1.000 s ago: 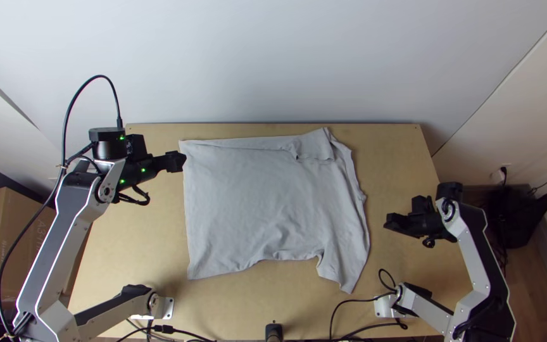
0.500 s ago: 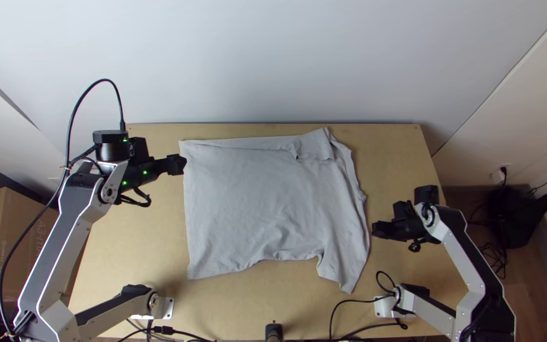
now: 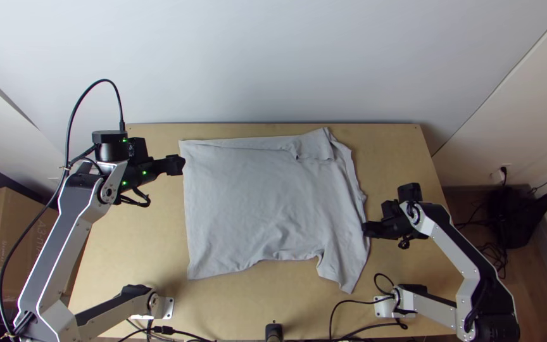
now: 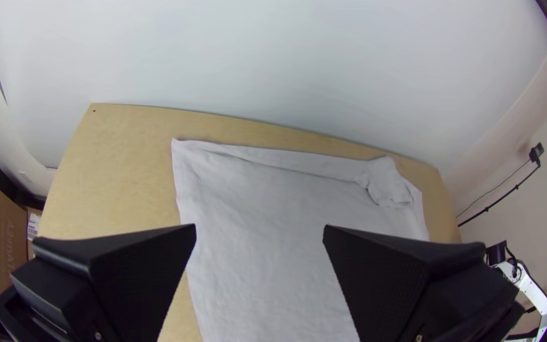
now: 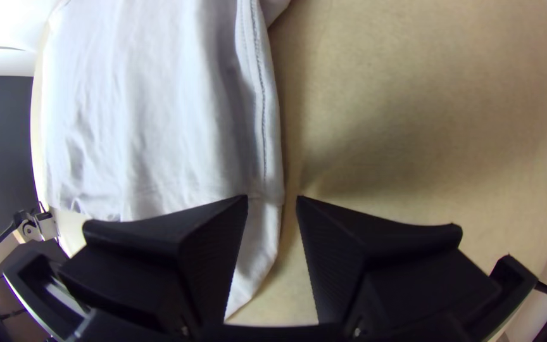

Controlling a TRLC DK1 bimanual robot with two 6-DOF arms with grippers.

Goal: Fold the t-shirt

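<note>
A grey T-shirt (image 3: 254, 202) is seen spread, lightly wrinkled, across the middle of the wooden tabletop (image 3: 128, 240), one sleeve (image 3: 342, 269) extended toward the near edge. The left claw (image 3: 177, 164) is held open beside the T-shirt's corner nearest the tabletop's far left corner; the right claw (image 3: 371, 229), also open, is poised at the side facing the right edge.

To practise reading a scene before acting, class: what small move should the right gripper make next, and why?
I would probably ease the right gripper down slightly, if it is not already low enough, then close it on the edge of the t-shirt: its fingers stand open with that edge running between them, and the t-shirt lies mostly spread, so folding seems to need a grip first.
</note>
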